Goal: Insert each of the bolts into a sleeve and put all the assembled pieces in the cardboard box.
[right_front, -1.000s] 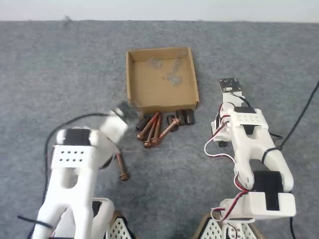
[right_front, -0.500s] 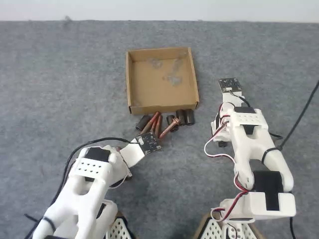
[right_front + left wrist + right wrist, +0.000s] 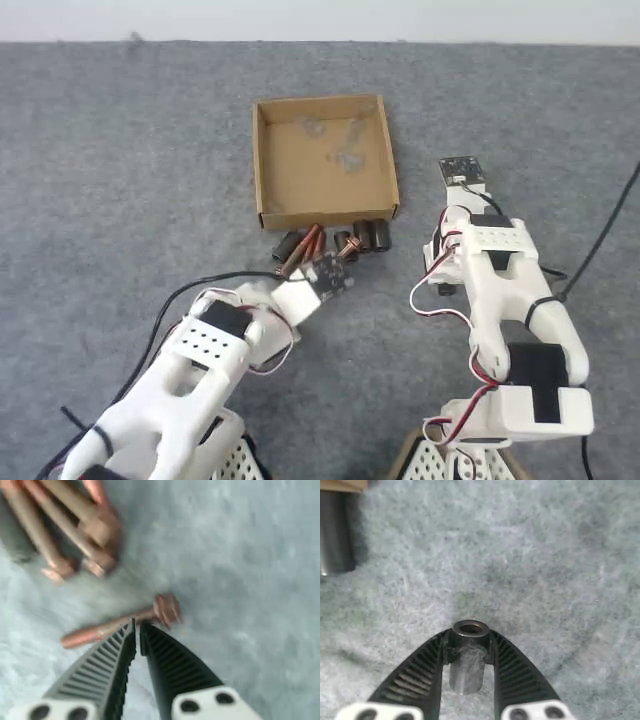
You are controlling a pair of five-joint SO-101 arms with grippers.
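Observation:
Several copper bolts [image 3: 305, 248] and dark sleeves [image 3: 375, 235] lie in a cluster just in front of the open cardboard box [image 3: 262, 160]. My left arm's wrist [image 3: 325, 280] hangs over the near edge of that cluster. In the left wrist view my left gripper [image 3: 137, 626] is shut with nothing between its fingers, its tips right at the shank of a lone bolt [image 3: 162, 611] lying on the carpet. A pile of bolts [image 3: 75, 525] lies beyond it. My right gripper [image 3: 469, 636] is shut on a dark sleeve [image 3: 467, 667] held upright, bore facing outward, just above the carpet.
Another sleeve [image 3: 335, 535] lies near the box corner [image 3: 342, 484] beyond the right gripper. My right arm [image 3: 495, 270] rests to the right of the box. Grey carpet [image 3: 120, 150] covers the table all around.
My left arm has swung from the left side toward the bolts in front of the box and now covers the spot where a lone bolt lay. The right arm has not moved.

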